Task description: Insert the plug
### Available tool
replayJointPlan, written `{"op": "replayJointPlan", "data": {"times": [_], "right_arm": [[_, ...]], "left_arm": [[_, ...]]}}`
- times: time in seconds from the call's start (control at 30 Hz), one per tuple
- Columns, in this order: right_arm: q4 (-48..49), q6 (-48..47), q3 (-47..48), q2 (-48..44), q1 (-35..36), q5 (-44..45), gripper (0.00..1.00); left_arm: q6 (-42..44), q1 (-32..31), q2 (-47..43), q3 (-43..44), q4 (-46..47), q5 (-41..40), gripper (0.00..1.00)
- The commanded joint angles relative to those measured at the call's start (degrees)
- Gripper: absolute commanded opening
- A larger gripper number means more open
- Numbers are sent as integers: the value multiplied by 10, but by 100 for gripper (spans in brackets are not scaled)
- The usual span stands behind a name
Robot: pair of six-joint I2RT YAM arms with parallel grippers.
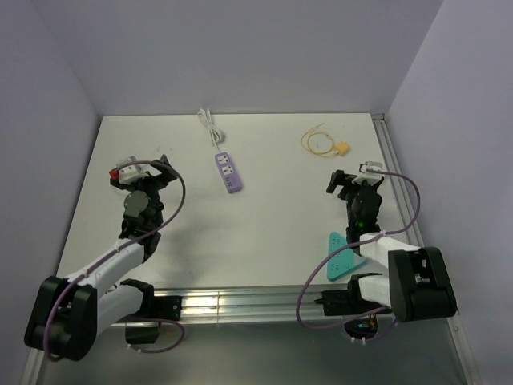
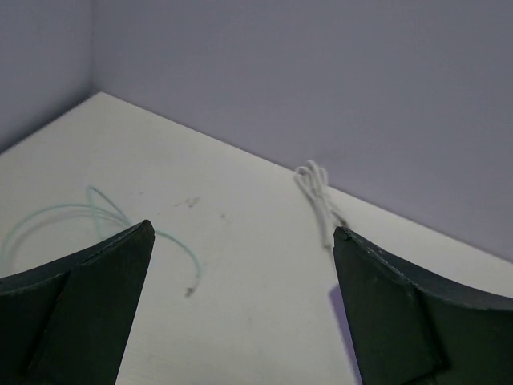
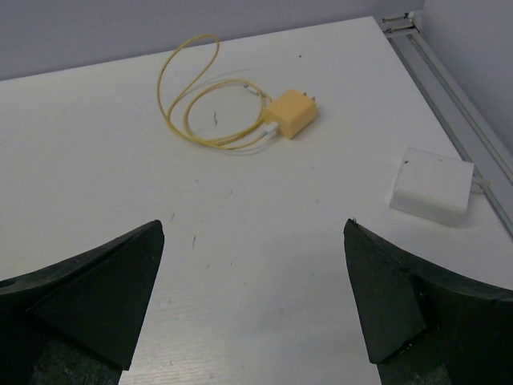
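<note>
White table [image 1: 264, 233] between lavender walls [image 1: 240, 48] (left tool [image 2: 242, 228] and right tool [image 3: 255, 224] spread wide)

the plug [image 3: 290, 113] is a small yellow-tan block lying flat on the white table [image 1: 280, 216] toward its far right corner, its metal prongs pointing away toward the far right edge. its thin yellow cable [image 3: 188, 104] leaves the opposite end and lies in loose overlapping loops just to the left. it is unplugged, well apart from the purple power strip [image 1: 228, 172].
</note>
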Motion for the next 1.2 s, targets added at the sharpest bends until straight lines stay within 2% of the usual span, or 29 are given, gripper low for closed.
{"op": "replayJointPlan", "data": {"times": [0.0, 0.17, 0.27, 0.3, 0.33, 0.4, 0.47, 0.5, 0.6, 0.63, 0.67, 0.83, 0.87, 1.0, 1.07, 1.17], "right_arm": [[-75, 1, 42, -41, 6, 32, 100], [-166, 41, 42, -135, 13, 44, 100], [-203, 62, 40, -197, 27, 39, 100], [-208, 63, 38, -213, 27, 26, 100], [-219, 101, 38, -228, 27, 37, 100], [-308, 199, 63, -270, 27, 79, 100], [-417, 226, 91, -292, 27, 80, 100], [-442, 207, 116, -295, 26, 69, 100], [-522, 166, 163, -289, 25, -52, 100], [-526, 153, 170, -278, 25, -102, 100], [-547, 160, 175, -272, 24, -116, 100], [-543, 203, 192, -245, 25, -193, 100], [-540, 210, 192, -240, 25, -204, 100], [-555, 244, 207, -208, 25, -229, 100], [-579, 260, 212, -189, 24, -219, 100], [-626, 277, 221, -178, 27, -200, 100]], "left_arm": [[-84, -42, -42, 7, -83, -33, 99], [-242, -44, -118, 17, -181, -49, 100], [-350, -44, -144, 50, -300, -55, 99], [-374, -44, -147, 61, -364, -49, 100], [-398, -44, -151, 79, -389, -43, 99], [-425, -44, -170, 92, -451, 2, 99], [-430, -44, -198, 103, -484, 71, 100], [-424, -44, -208, 103, -486, 100, 100], [-415, -44, -252, 83, -464, 188, 99], [-433, -44, -267, 72, -461, 203, 99], [-436, -46, -268, 72, -465, 212, 99], [-410, -75, -256, 115, -535, 151, 100], [-411, -75, -254, 126, -577, 137, 100], [-407, -75, -226, 187, -669, 40, 100], [-382, -71, -187, 232, -692, 2, 99], [-339, -53, -99, 307, -750, 11, 100]]}}
